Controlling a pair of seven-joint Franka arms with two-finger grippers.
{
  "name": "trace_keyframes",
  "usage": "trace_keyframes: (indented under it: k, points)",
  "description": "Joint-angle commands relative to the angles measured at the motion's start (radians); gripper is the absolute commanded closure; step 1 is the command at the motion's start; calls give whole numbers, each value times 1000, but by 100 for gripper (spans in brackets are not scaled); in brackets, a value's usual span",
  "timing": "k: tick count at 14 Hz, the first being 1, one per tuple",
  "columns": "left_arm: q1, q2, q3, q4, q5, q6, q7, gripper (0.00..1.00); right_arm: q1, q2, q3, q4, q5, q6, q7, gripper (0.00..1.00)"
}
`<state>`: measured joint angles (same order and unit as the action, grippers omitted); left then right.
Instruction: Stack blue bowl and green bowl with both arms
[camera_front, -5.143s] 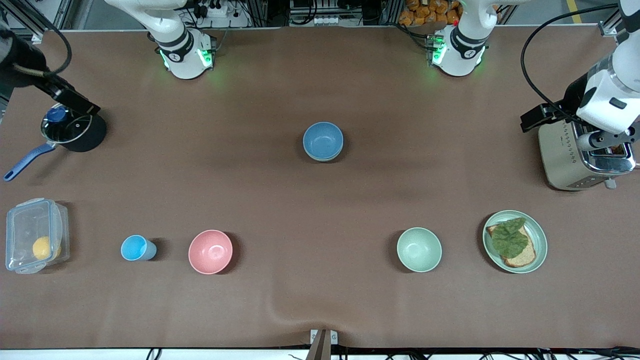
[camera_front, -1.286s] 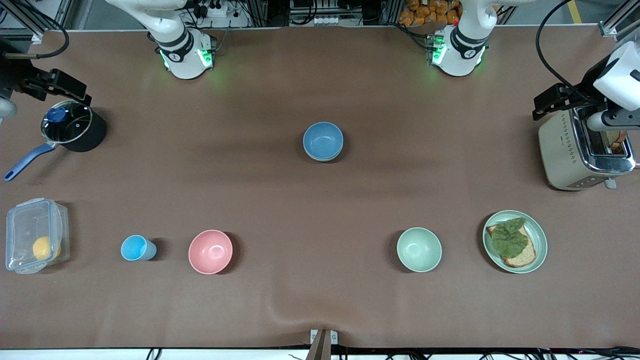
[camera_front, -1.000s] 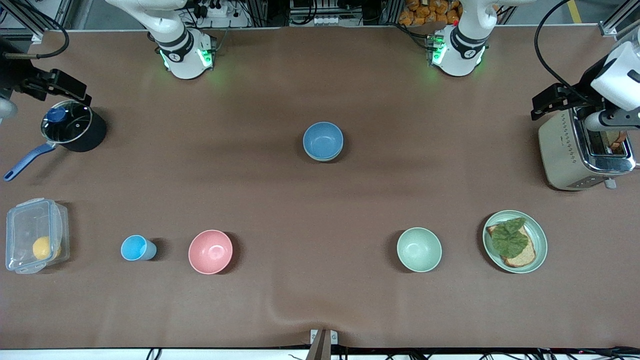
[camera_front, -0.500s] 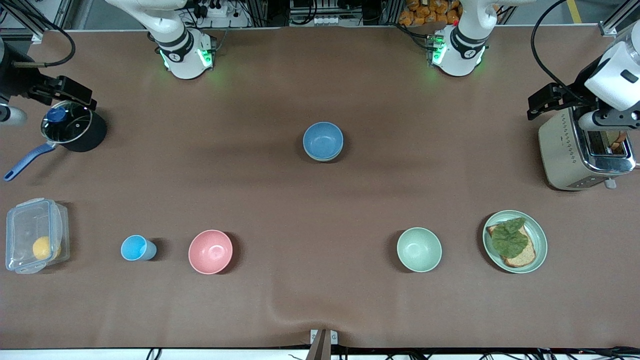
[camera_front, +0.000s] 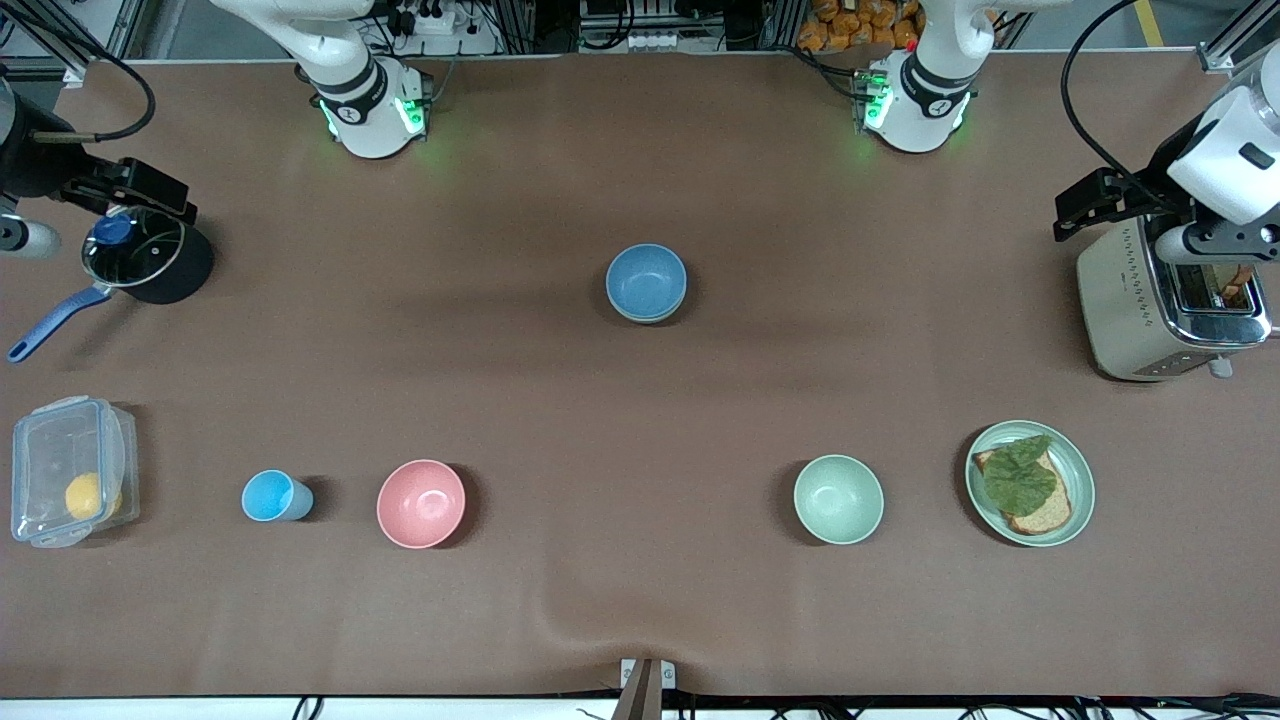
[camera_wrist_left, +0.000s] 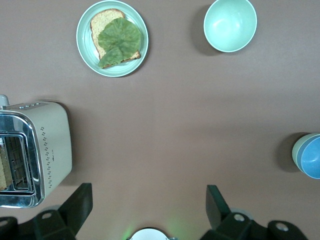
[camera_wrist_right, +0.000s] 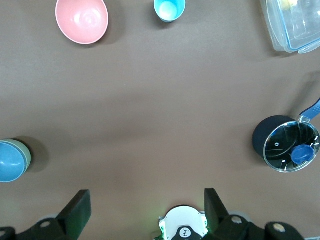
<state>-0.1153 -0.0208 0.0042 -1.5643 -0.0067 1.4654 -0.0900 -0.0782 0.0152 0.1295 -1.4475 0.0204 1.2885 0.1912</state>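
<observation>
The blue bowl (camera_front: 646, 280) sits nested in the pale sage-green bowl (camera_front: 647, 317) at the middle of the table; only the green bowl's rim shows under it. The stack also shows in the left wrist view, with the blue bowl (camera_wrist_left: 312, 159) in the green bowl (camera_wrist_left: 296, 150), and in the right wrist view, with the blue bowl (camera_wrist_right: 9, 161) in the green bowl (camera_wrist_right: 27, 155). My left gripper (camera_wrist_left: 148, 206) is open and empty, high over the toaster (camera_front: 1165, 305). My right gripper (camera_wrist_right: 145, 207) is open and empty, high over the pot (camera_front: 140, 262).
A mintier green bowl (camera_front: 838, 499) and a green plate (camera_front: 1078, 470) with bread and lettuce stand nearer the front camera at the left arm's end. A pink bowl (camera_front: 421, 503), a light-blue cup (camera_front: 270, 496) and a clear lidded box (camera_front: 68, 470) stand at the right arm's end.
Both hands have stayed nearly in place over the table's ends. The bowls and other things have not moved.
</observation>
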Motion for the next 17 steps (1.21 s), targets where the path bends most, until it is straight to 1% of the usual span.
trace_keyframes:
  k: [1,8,17]
  points:
    - [14,-1,-9,7,-25,-10,7,0,1,-4,2,-4,-4,6,7,0]
    - [16,-1,-9,7,-25,-10,7,0,3,-14,5,-39,-2,57,4,0]
    - [16,-1,-9,6,-25,-10,7,0,3,-18,5,-42,0,60,2,0]
